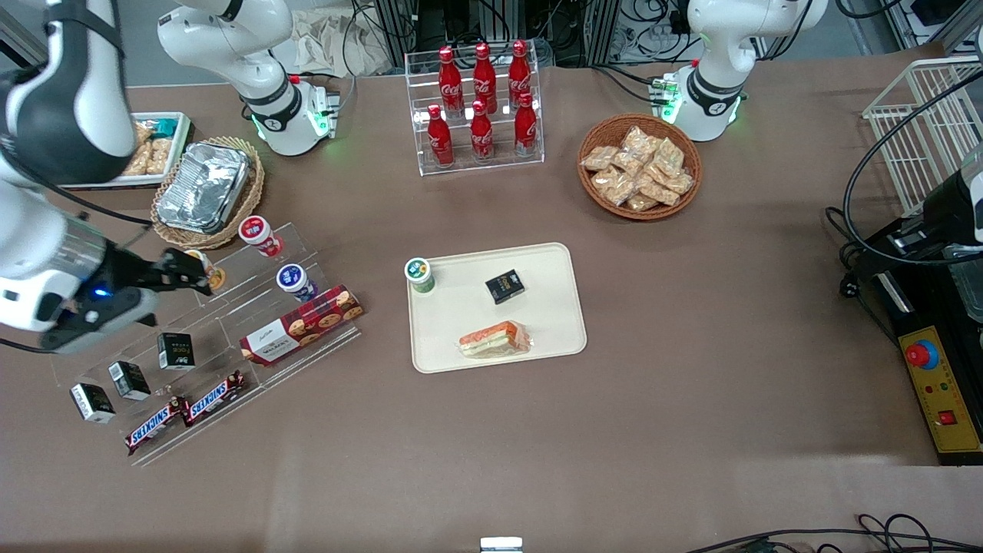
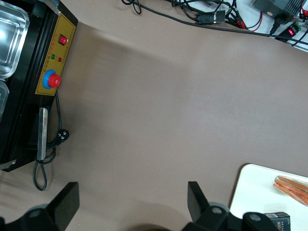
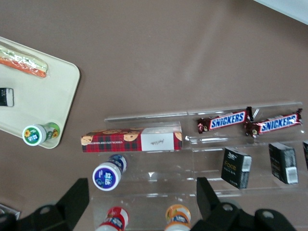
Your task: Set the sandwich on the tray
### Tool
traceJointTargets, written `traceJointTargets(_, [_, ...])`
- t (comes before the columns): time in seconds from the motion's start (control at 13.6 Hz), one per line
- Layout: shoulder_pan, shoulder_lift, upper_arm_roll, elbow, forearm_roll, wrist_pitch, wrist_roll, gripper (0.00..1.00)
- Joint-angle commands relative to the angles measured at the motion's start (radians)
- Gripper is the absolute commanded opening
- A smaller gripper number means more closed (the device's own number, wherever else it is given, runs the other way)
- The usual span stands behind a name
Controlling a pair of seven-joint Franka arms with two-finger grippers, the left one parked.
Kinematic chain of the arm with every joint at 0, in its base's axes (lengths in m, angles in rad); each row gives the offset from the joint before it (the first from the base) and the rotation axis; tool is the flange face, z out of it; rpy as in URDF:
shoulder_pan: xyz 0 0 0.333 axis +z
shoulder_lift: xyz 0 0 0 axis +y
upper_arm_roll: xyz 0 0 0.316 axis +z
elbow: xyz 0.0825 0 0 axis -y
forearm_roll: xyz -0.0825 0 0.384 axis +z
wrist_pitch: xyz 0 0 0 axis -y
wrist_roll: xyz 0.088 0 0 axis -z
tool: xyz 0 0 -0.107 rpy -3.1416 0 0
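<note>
The wrapped wedge sandwich (image 1: 495, 340) lies flat on the cream tray (image 1: 553, 338), near its camera-side rim.

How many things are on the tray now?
3 on the tray: sandwich nearest the front camera, black box mid-tray, green-lidded cup at a corner. Gripper, open, hangs above the acrylic shelf.

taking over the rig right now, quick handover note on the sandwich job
Gripper: open and empty, hovering above the clear snack display rack at the working arm's end of the table, away from the tray.
Sandwich: lying flat on the tray, inside the rim, on the edge nearest the front camera.
Also on the tray: a small black box and a green-lidded cup at a corner.
Done: sandwich appears placed.
Left: nothing obvious for this task; perhaps just park the arm.
</note>
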Motion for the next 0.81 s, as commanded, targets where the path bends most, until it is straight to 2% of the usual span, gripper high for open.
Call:
traceJointTargets(0.0, [-0.002,-0.043,-0.025,-0.008,-0.024,-0.026,0.020,0.99])
traceJointTargets(0.15, [0.000,-0.058,-0.059,-0.006,-0.038,-0.060,0.078,0.99])
traceJointTargets(0.37, [0.011,-0.118,-0.050,-0.001,-0.148,-0.111,0.264,0.99])
traceJointTargets(0.44, [0.015,-0.124,-0.047,-0.001,-0.162,-0.138,0.300,0.99])
traceJointTargets(0.73, [0.014,-0.142,-0.053,-0.001,-0.160,-0.174,0.317,0.99])
